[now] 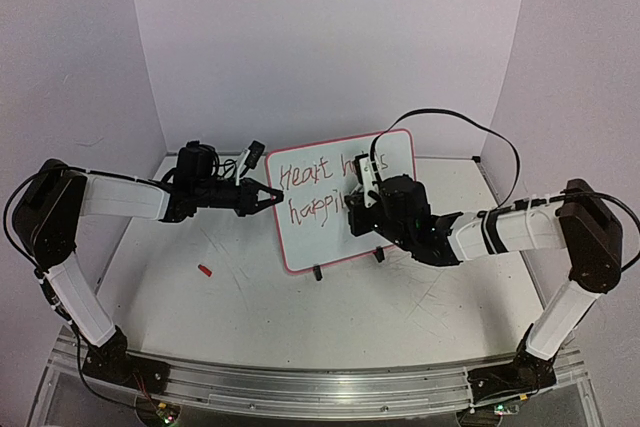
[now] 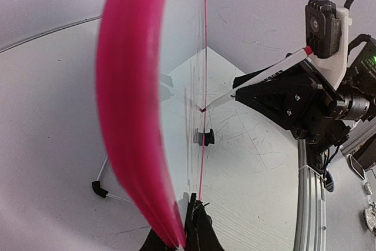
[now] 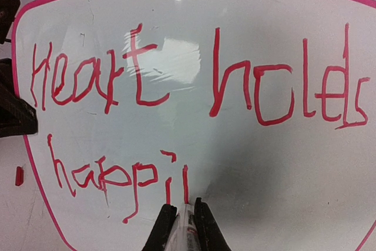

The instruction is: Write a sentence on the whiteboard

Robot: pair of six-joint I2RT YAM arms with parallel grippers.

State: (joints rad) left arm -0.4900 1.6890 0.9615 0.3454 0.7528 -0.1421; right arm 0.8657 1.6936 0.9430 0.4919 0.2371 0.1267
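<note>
The whiteboard [image 1: 325, 242] stands upright across the middle of the bench [image 1: 300, 327]. The left tool [image 1: 272, 194] is clamped on its left edge and the right tool [image 1: 356, 209], gripping a marker [image 2: 267, 74], sits close against its front face, so both crowd that spot. The bench's front half is open apart from a small red piece [image 1: 204, 270] toward the front-left corner, and white walls [image 1: 320, 37] close off the back and both sides.
</note>
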